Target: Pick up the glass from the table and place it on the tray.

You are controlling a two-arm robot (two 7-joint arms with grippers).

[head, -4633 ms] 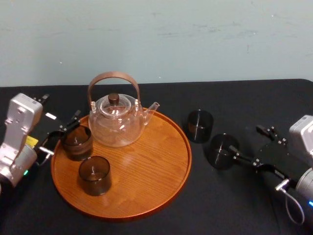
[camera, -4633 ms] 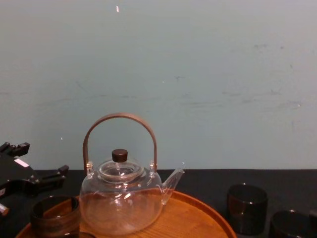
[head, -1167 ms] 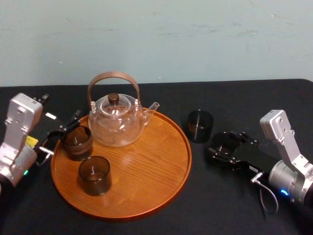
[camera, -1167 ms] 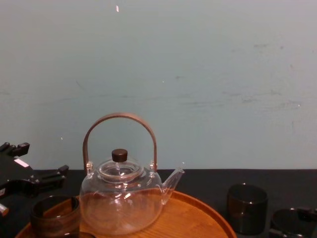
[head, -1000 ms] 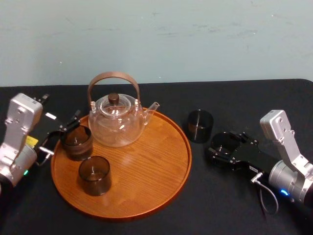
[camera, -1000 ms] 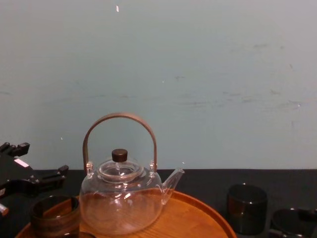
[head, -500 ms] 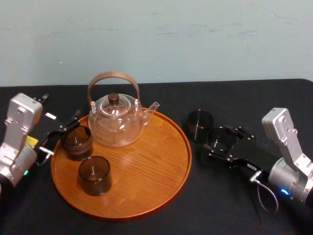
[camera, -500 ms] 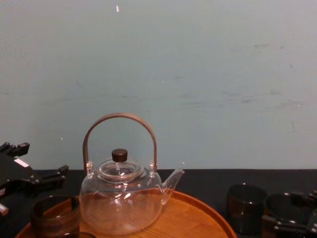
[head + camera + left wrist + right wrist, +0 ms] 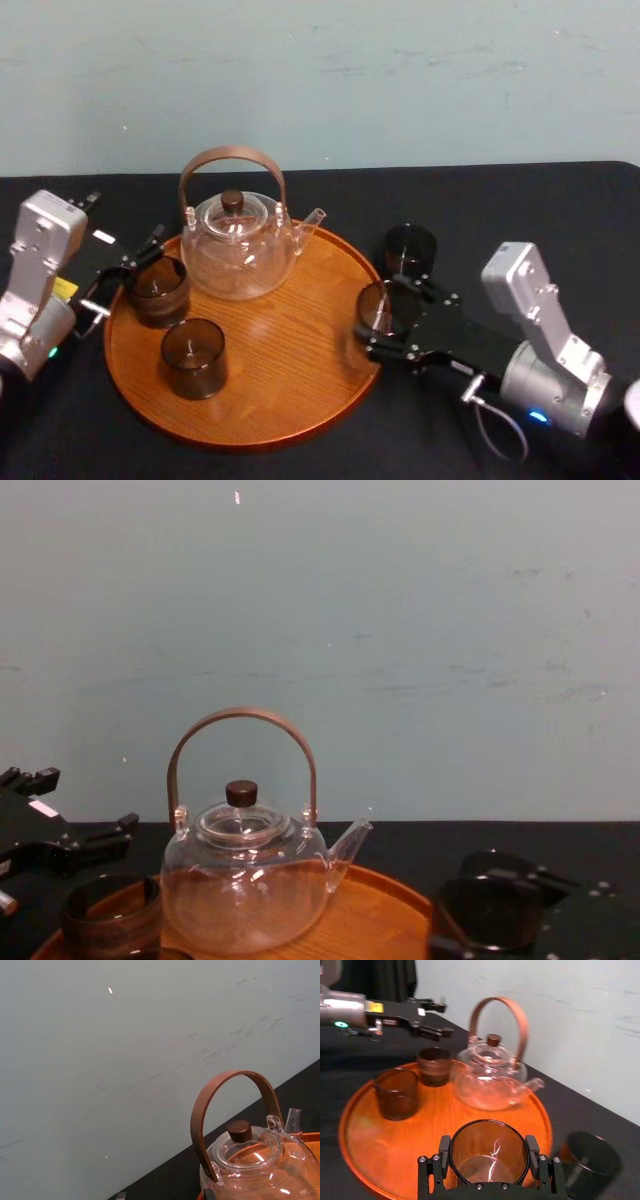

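Note:
My right gripper (image 9: 383, 312) is shut on a dark smoky glass (image 9: 378, 298), holding it upright over the right rim of the round wooden tray (image 9: 300, 400). In the right wrist view the glass (image 9: 489, 1155) sits between both fingers (image 9: 444, 1146), with the tray (image 9: 365, 1130) beneath and ahead. The chest view shows the held glass (image 9: 485, 912) at the lower right. My left gripper (image 9: 122, 272) rests open at the tray's left edge, beside a dark glass (image 9: 158, 290) that stands on the tray.
A clear teapot (image 9: 238, 248) with a brown arched handle stands at the tray's back. Another dark glass (image 9: 193, 357) stands on the tray's front left. One more glass (image 9: 410, 248) stands on the black table (image 9: 520, 210), just behind my right gripper.
My right gripper closed on the glass on the table, then carried it left to the tray's right rim. The left arm has not moved.

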